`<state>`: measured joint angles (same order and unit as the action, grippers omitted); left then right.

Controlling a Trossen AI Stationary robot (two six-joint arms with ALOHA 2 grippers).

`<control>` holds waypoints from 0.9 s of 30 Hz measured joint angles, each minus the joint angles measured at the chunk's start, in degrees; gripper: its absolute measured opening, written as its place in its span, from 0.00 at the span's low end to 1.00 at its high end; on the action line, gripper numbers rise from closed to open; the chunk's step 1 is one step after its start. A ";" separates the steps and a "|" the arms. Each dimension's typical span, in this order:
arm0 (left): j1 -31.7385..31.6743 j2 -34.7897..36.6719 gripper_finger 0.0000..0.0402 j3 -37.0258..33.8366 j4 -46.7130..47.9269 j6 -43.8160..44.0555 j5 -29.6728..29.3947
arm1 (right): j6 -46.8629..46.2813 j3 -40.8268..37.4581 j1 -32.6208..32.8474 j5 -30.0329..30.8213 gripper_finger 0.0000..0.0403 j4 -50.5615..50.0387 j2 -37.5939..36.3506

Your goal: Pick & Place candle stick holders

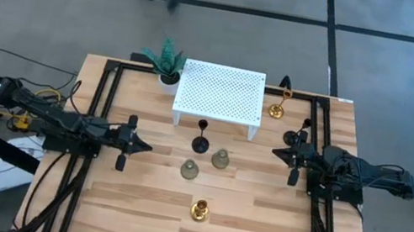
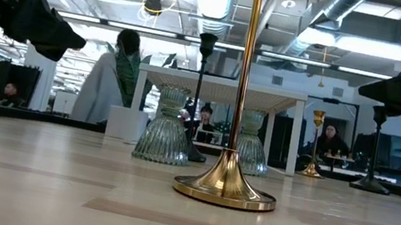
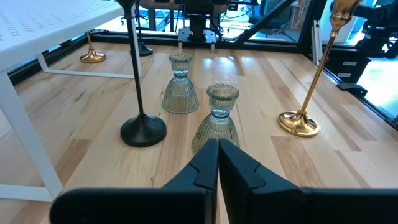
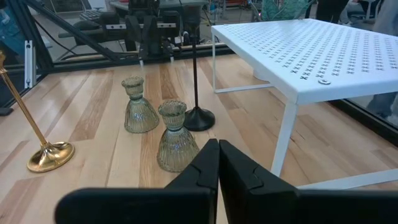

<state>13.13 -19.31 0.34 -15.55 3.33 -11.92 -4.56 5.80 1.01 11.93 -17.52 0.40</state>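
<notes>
Several candle stick holders stand upright on their bases on the wooden table. A slim black one (image 1: 201, 137) is in front of the white platform. Two grey-green glass ones (image 1: 220, 159) (image 1: 190, 169) stand near the middle, and a gold one (image 1: 199, 210) stands nearer the front. Another gold one (image 1: 277, 108) and a black one (image 1: 285, 83) stand at the far right. My left gripper (image 1: 147, 147) (image 3: 217, 144) is shut at the left, level, pointing at the glass holders (image 3: 216, 118). My right gripper (image 1: 276, 152) (image 4: 217, 144) is shut at the right, facing them (image 4: 176, 137).
A white perforated platform (image 1: 220, 93) on legs stands at the far middle, with a small green potted plant (image 1: 167, 62) at its left. Dark frame rails (image 1: 96, 114) run along both sides of the table. A person walks on the floor beyond the far edge.
</notes>
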 joint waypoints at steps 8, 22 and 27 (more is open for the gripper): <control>0.00 0.02 0.03 0.00 -0.35 9.45 0.02 | 0.02 -0.02 -0.01 0.00 0.00 -0.02 0.00; -0.02 0.02 0.03 0.00 -2.53 27.25 0.00 | -4.59 -0.04 0.00 0.02 0.00 0.33 -0.01; 0.00 0.02 0.03 0.00 -4.93 34.54 0.00 | -18.48 -0.04 -0.02 0.01 0.00 0.37 0.00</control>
<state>13.13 -19.29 0.34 -20.48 37.87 -11.92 -23.04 5.76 1.00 11.94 -17.15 0.40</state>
